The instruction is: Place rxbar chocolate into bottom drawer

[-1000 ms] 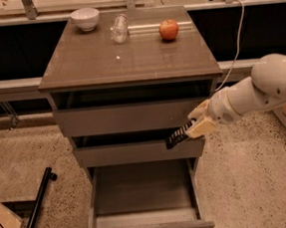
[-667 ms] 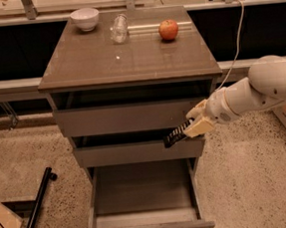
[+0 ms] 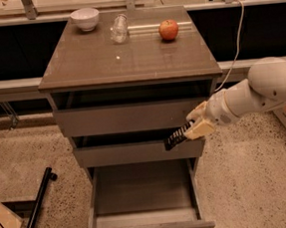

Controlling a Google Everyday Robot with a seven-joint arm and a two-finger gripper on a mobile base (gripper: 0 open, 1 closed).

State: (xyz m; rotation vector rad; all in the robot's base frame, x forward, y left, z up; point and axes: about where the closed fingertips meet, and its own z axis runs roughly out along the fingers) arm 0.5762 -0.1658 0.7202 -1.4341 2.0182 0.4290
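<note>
The end effector point(image 3: 194, 128) hangs at the right side of the cabinet, level with the front of the middle drawer point(image 3: 131, 153), and it is clamped on one end of the chocolate bar point(image 3: 177, 137). The bar sticks out from the grip toward the left. Its long axis slopes from upper right at the fingers down to lower left, so the free end lies in front of the right part of the middle drawer's front. The bottom drawer point(image 3: 140, 193) is pulled well out toward the near side, and its flat floor is bare and open from above. That floor lies below the bar and somewhat to the left and near of it, so the coming move looks like a drop down and a small shift left and nearer, until the bar hangs over the tray and not over its right wall. The single arm reaches in from the right. On the counter point(image 3: 128, 62), well above all this, stand a bowl point(image 3: 85, 18), a glass point(image 3: 119, 28) and an apple point(image 3: 168, 29), clear of the path.
</note>
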